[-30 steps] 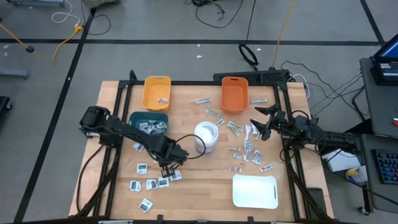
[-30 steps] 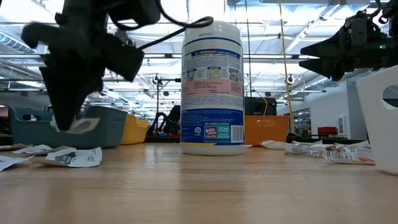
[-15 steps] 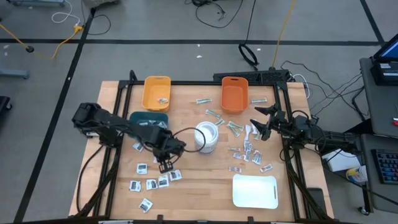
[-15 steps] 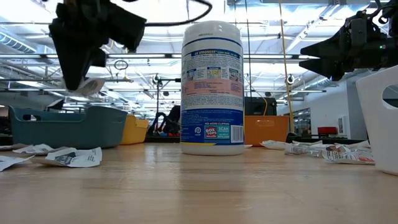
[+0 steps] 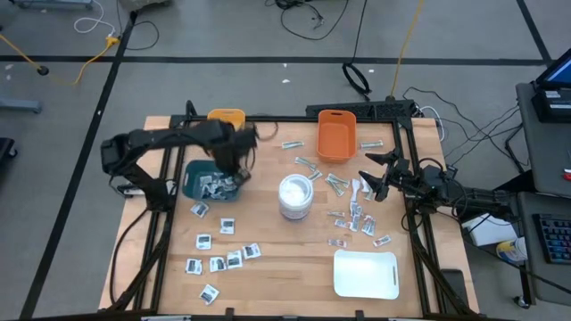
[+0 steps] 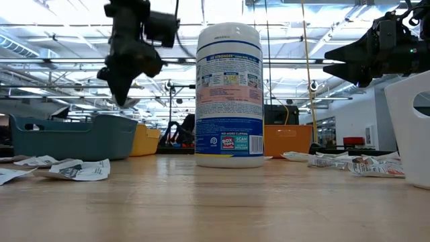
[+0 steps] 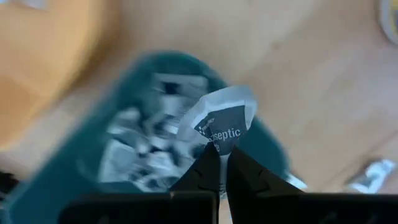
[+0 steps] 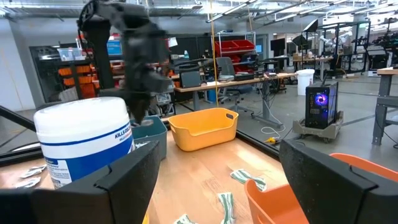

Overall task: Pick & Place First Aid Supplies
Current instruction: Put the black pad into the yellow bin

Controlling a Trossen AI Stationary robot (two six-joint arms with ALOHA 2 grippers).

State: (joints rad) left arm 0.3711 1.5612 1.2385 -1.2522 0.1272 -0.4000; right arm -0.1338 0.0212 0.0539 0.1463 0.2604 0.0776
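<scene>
My left gripper hangs above the teal bin, pointing down and shut on a white first aid packet with a dark centre. In the low view the gripper is high over the bin. The bin holds several packets. More white packets lie flat on the near left of the table, and green strips and sachets lie scattered on the right. My right gripper waits open at the right edge, its fingers spread wide. My left gripper pinches the packet by one edge between its two fingertips. The fingers come from above, pointing down. The packet sticks out below the fingertips, slightly curled, lifted clear above the teal bin.
A white tub stands at the table's middle. A yellow bin and an orange bin sit along the far edge. A white tray lies at the near right.
My left gripper has risen from among the packets on the near left, carrying one packet clear of the table. It has swung toward the far edge, rolling at the wrist, and now stands over the teal bin. It has stayed shut.
</scene>
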